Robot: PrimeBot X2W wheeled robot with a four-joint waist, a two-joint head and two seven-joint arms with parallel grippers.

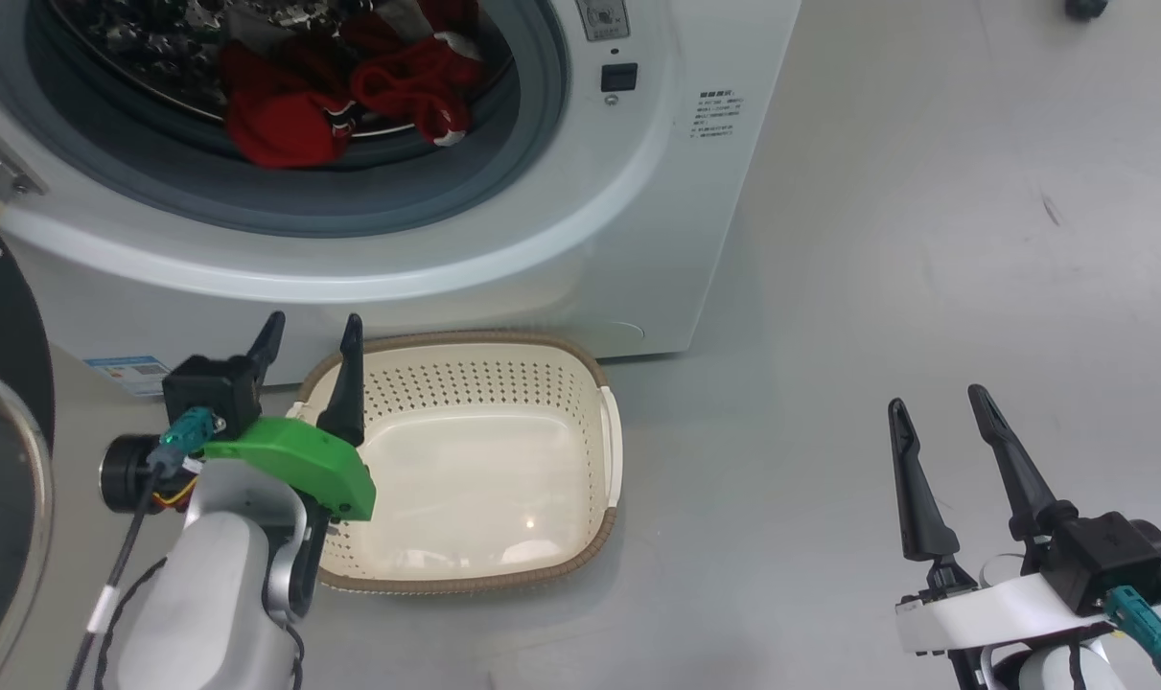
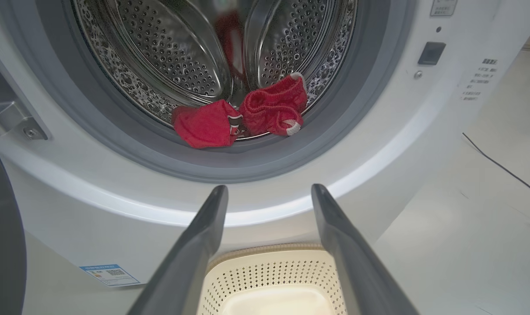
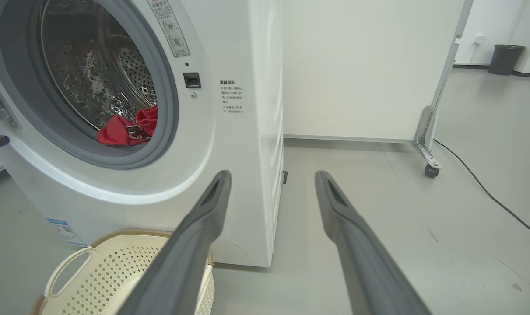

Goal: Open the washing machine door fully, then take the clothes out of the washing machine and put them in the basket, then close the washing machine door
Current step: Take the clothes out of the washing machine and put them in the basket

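Colour rundown, laundry corner.
White washing machine (image 1: 580, 249) with grey gasket (image 1: 398, 206), shiny steel drum (image 2: 168, 52) dotted with holes, small blue label (image 1: 127, 374); glossy black washing machine door (image 1: 5, 345). Bright red clothes (image 1: 350, 105), white striped trim. Cream basket (image 1: 484, 383), dot-grid perforated sides, brown woven-look rim. Black-fingered left gripper (image 1: 313, 318) on green mount (image 1: 302, 470); black-fingered right gripper (image 1: 935, 396) on white mount (image 1: 1002, 604). Pale grey floor (image 1: 925, 240).

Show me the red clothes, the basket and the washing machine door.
the clothes (image 2: 267, 109), left wrist view, right garment.
the basket (image 1: 465, 337), head view, brown back rim.
the washing machine door (image 1: 5, 326), head view, black rim.
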